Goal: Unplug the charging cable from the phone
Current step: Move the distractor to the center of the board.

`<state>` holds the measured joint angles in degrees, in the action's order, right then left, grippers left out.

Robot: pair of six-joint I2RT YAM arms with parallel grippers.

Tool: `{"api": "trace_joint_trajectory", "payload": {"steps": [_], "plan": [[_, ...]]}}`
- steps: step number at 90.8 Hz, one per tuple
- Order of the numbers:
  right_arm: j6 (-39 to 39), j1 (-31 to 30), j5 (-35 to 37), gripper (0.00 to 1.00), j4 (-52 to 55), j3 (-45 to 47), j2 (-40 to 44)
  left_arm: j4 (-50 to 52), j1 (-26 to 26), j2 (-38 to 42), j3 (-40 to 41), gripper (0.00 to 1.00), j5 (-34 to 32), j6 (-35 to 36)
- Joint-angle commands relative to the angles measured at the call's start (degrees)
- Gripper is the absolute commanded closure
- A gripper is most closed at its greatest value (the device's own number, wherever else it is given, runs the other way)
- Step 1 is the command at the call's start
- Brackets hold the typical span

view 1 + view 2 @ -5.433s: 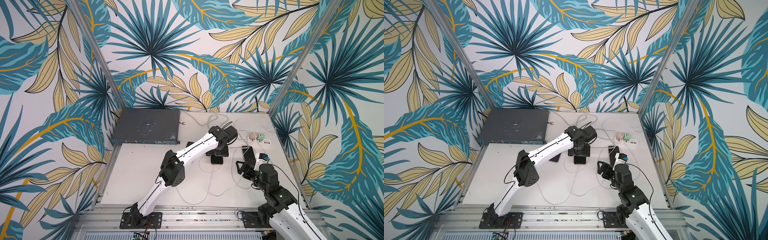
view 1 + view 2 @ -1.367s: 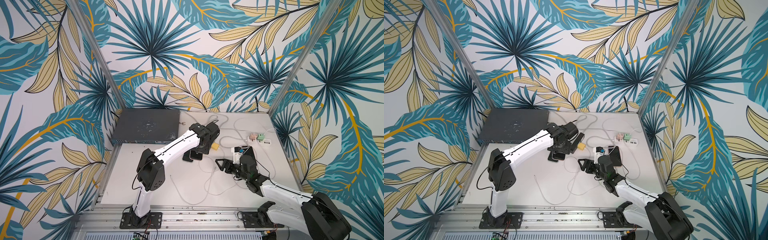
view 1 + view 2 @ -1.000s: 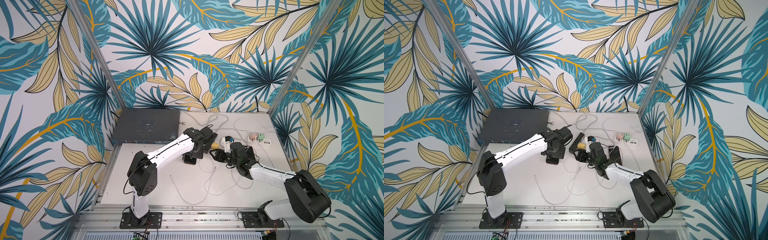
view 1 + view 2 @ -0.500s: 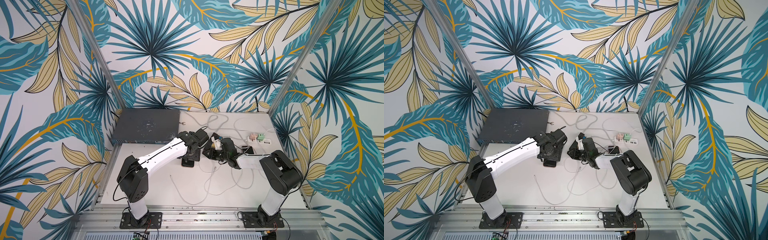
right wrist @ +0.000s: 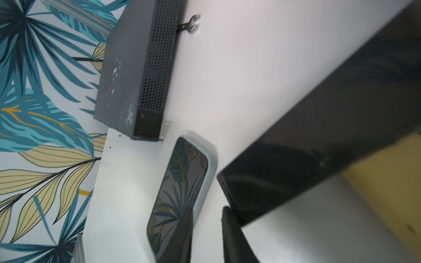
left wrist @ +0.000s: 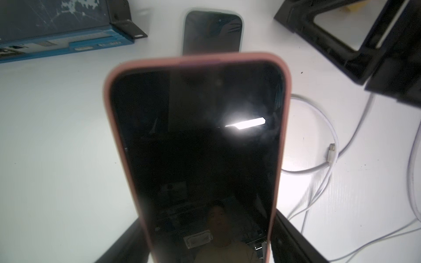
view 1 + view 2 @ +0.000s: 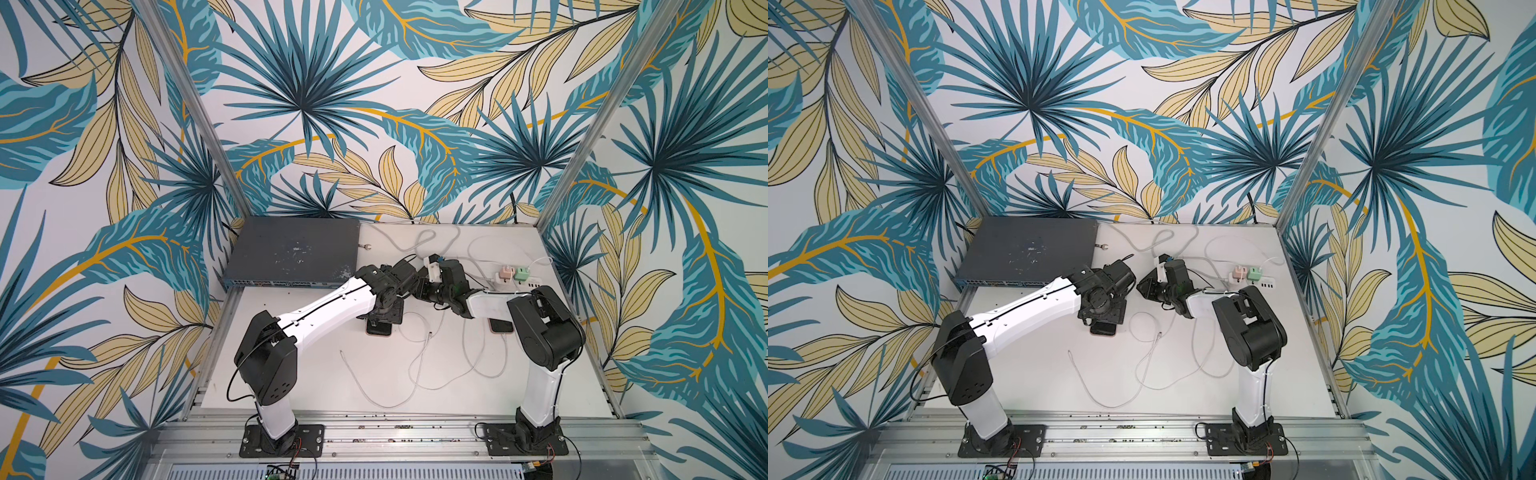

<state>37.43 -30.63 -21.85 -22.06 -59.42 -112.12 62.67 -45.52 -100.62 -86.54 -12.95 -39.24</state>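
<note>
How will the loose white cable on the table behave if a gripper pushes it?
Probably floppy: the white cable lies in slack loops on the table. Likely light, being thin, so a push would bend it locally rather than shift it whole.

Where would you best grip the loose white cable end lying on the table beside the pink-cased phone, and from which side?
Grip the rigid plug housing, not the limp cord. It lies flat on the table, so probably come straight down, jaws closing across its narrow width.
</note>
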Motion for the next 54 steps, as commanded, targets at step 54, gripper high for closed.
{"api": "trace_joint_trajectory", "payload": {"steps": [54], "plan": [[-7.16, -6.26, 13.84, 0.4, 11.91, 15.49, 16.62, -1.06, 0.98, -1.87, -4.31, 0.52, -1.06, 2.33]]}}
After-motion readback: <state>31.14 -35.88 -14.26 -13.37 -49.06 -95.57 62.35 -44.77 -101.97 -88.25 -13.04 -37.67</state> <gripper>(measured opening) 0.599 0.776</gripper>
